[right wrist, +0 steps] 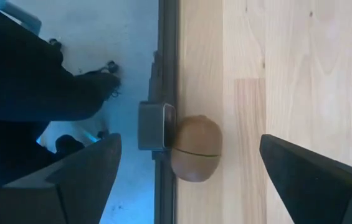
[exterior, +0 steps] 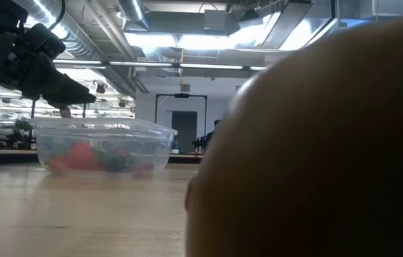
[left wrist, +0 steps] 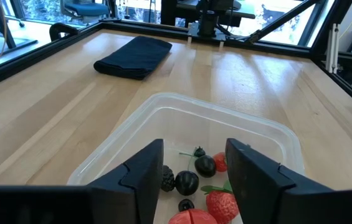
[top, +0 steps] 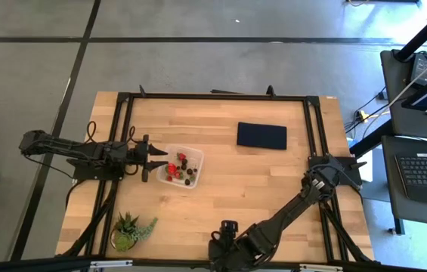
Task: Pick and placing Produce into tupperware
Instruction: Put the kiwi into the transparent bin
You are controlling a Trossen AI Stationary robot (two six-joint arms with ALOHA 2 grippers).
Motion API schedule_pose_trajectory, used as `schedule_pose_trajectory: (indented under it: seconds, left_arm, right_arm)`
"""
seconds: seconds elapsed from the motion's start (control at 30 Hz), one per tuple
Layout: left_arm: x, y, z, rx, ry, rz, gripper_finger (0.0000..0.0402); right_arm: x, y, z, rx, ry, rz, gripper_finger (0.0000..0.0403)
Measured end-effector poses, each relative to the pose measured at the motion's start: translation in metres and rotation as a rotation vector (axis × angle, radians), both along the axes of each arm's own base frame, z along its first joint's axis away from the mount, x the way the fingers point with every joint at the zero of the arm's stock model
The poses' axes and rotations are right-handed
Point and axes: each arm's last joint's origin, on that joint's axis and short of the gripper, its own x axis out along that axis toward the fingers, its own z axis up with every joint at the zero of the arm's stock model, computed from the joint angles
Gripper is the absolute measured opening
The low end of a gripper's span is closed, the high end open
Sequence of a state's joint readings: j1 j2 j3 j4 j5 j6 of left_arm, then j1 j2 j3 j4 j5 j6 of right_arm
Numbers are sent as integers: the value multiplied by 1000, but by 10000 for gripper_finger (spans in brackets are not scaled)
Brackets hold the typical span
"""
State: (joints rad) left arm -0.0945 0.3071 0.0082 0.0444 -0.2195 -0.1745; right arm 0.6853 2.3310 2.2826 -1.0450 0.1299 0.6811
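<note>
High view: bench (top: 273, 189); one clear tupperware (top: 195, 160) left of centre, holding two or more strawberries (left wrist: 222, 204) and several dark berries (left wrist: 186, 182). Left gripper (top: 156, 160) jaws open, empty, over its rim. Right gripper (right wrist: 188, 177) jaws open, well above one kiwi (right wrist: 195, 148) at the bench's near edge.

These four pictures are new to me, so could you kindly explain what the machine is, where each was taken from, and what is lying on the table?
Two dark robot arms work at a wooden table. One picture looks straight down, one looks level across the tabletop, and one comes from each wrist. The left pincer hangs open and empty over the clear tupperware, which holds strawberries and dark berries. The right pincer, also open, is at the table's near edge by a brown kiwi-like fruit. A folded dark blue cloth and a potted plant also sit there.
</note>
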Motion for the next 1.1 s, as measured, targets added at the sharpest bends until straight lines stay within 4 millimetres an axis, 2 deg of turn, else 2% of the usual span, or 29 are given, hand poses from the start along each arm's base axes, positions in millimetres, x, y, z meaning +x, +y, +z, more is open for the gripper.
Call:
schedule_pose_trajectory:
  seconds: [0.13,0.37,0.63,1.1]
  left_arm:
    - [0,0,0,-1,0,0,170]
    - [0,0,0,0,0,0,165]
    - [0,0,0,-1,0,0,164]
    - [0,0,0,-1,0,0,163]
  right_arm:
    - [-1,0,-7,-9,36,-32,383]
    - [-1,-1,-38,-82,160,-94,383]
    - [0,0,-39,-67,155,-114,383]
    - [5,4,-63,-95,188,-120,383]
